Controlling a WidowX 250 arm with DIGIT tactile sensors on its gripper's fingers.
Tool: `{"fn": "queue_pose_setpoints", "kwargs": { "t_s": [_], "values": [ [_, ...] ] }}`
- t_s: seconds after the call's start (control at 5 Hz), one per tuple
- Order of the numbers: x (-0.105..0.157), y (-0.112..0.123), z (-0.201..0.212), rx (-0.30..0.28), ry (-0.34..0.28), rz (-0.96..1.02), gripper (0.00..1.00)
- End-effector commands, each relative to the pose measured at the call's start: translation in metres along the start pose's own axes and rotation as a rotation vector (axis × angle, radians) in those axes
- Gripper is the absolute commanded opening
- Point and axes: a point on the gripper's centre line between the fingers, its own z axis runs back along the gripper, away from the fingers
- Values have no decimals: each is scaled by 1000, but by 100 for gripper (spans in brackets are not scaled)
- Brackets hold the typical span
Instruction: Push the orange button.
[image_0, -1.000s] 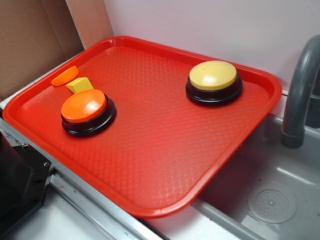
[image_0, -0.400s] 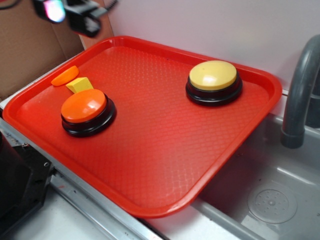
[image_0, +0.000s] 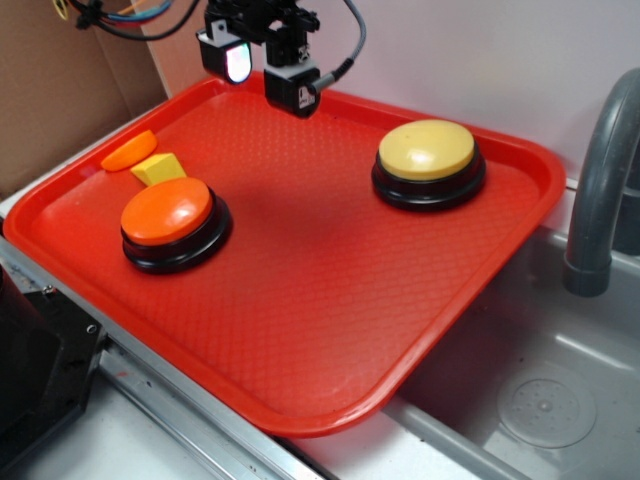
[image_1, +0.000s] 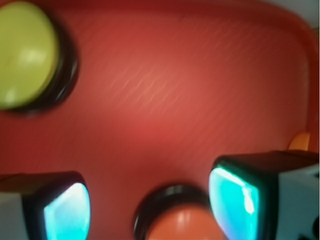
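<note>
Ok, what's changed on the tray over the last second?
Only the arm. The gripper, absent a second ago, has come in from the top left and now hangs over the far side of the red tray, fingers apart, holding nothing. The orange button, yellow button, orange half-disc and yellow wedge have not moved.

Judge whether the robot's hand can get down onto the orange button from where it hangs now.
Probably yes. The hand hangs above the tray's far edge, and the orange button sits uncovered. A yellow wedge lies beside the button, not over it.
</note>
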Motion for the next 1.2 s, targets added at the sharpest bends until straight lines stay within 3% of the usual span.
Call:
{"fn": "queue_pose_setpoints", "kwargs": {
  "t_s": [0.0,0.4,0.6,0.8,1.0],
  "values": [
    [-44,21,33,-18,-127,-5,100],
    [-83,21,31,-19,-50,63,100],
    [-85,35,2,8,-42,74,100],
    [-75,41,-34,-38,-74,59,100],
    [-67,34,-55,-63,-40,49,100]
  ]
}}
